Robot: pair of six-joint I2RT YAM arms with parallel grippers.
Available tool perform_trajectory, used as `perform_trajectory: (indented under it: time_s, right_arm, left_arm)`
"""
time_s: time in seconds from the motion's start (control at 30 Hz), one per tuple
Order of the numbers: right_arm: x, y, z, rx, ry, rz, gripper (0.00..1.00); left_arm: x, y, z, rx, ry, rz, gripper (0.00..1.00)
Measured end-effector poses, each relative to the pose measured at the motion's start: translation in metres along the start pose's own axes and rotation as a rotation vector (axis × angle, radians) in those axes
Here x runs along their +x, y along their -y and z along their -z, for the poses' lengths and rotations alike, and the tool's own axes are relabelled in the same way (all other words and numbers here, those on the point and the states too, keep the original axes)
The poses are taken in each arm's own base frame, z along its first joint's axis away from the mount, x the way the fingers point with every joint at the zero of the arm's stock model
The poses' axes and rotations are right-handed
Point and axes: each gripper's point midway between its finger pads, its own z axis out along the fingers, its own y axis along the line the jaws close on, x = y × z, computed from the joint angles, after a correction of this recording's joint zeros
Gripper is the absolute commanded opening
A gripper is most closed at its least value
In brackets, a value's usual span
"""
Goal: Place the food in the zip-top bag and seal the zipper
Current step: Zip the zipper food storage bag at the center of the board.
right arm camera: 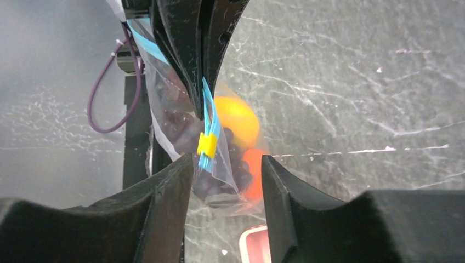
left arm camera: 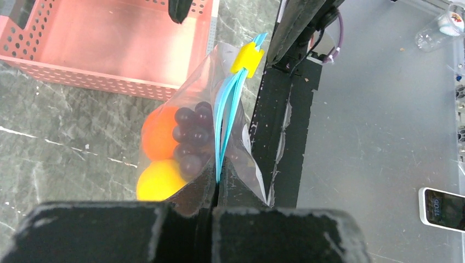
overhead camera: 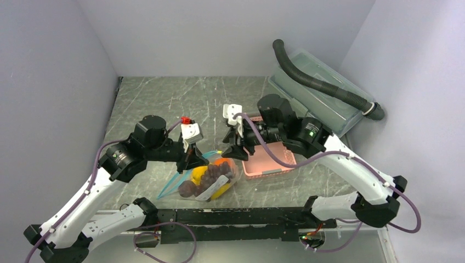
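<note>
Left gripper (left arm camera: 216, 183) jaws clamp the zipper (left arm camera: 227, 120), anchoring the zip-top bag (overhead camera: 211, 178), while right gripper (right arm camera: 227, 164) jaws stand apart at the yellow slider (right arm camera: 207, 144).

A pink slotted basket (overhead camera: 270, 160) sits on the grey marbled surface (overhead camera: 164, 98), just right of centre, about three o'clock. Off at two o'clock stands a clear lidded storage box (overhead camera: 321, 64), a black ribbed hose (overhead camera: 323, 86) lying across its lid.

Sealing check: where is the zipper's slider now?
In the right wrist view, the yellow slider sits on the zipper strip ahead of the open right gripper, toward the pink basket; the left gripper pinches the strip partway along.
</note>
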Motion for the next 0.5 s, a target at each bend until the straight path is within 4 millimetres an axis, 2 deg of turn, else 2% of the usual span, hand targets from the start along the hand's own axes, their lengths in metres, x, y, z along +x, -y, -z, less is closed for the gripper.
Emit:
perform_trajectory:
  time_s: [0.27,0.5]
  right_arm:
    - [0.009,-0.009,0.006,0.001,0.105,0.114,0.6]
    - [0.012,-0.016,0.0,-0.043,0.167,0.174,0.57]
  left_arm:
    - [-0.003,0.013,0.004,0.059,0.015,-0.02,0.0]
    - [-0.004,0.022,0.007,0.102,0.015,-0.027,0.0]
